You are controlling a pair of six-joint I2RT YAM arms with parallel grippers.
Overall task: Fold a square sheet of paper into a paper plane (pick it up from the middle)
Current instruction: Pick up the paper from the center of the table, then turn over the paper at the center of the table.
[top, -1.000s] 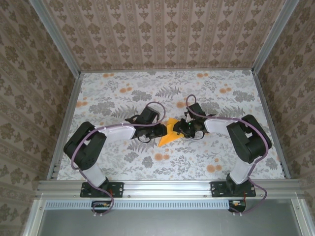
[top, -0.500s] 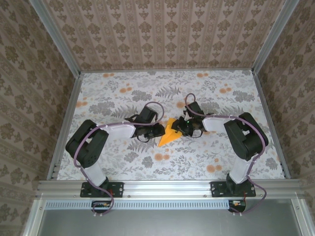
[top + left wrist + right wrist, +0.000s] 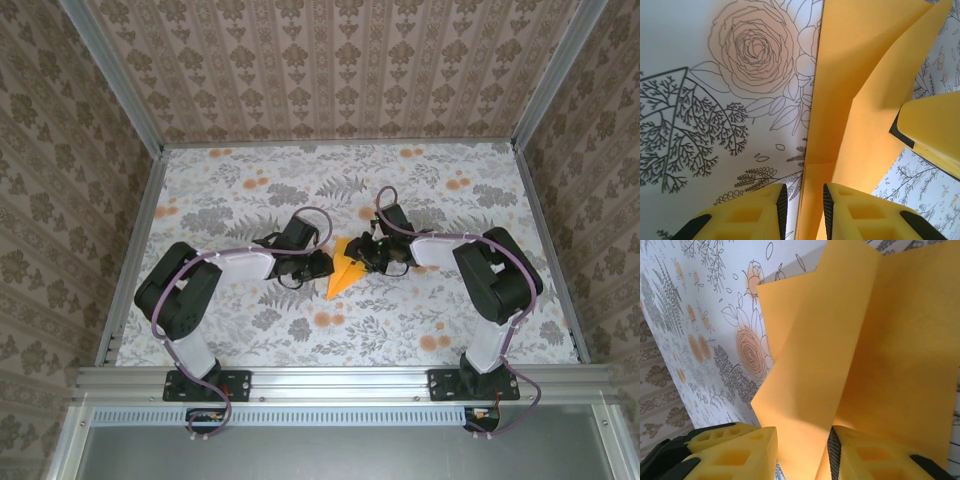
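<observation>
The thin, smooth orange-yellow square sheet of paper (image 3: 344, 270), partly folded with sharp creases, stands at the middle of the flower-printed table cover (image 3: 240, 200). The left gripper (image 3: 804, 190) and the right gripper (image 3: 803, 432) each pinch a fold, with their jaws almost closed. The flat cover spreads wide on all sides, up to the metal edge rails (image 3: 135, 250).

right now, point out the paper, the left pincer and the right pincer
paper (image 3: 343, 272): top view, middle of the folded orange sheet.
left pincer (image 3: 803, 199): left wrist view, midway between its two yellow fingertips.
right pincer (image 3: 803, 440): right wrist view, midway between its two yellow fingertips.
</observation>
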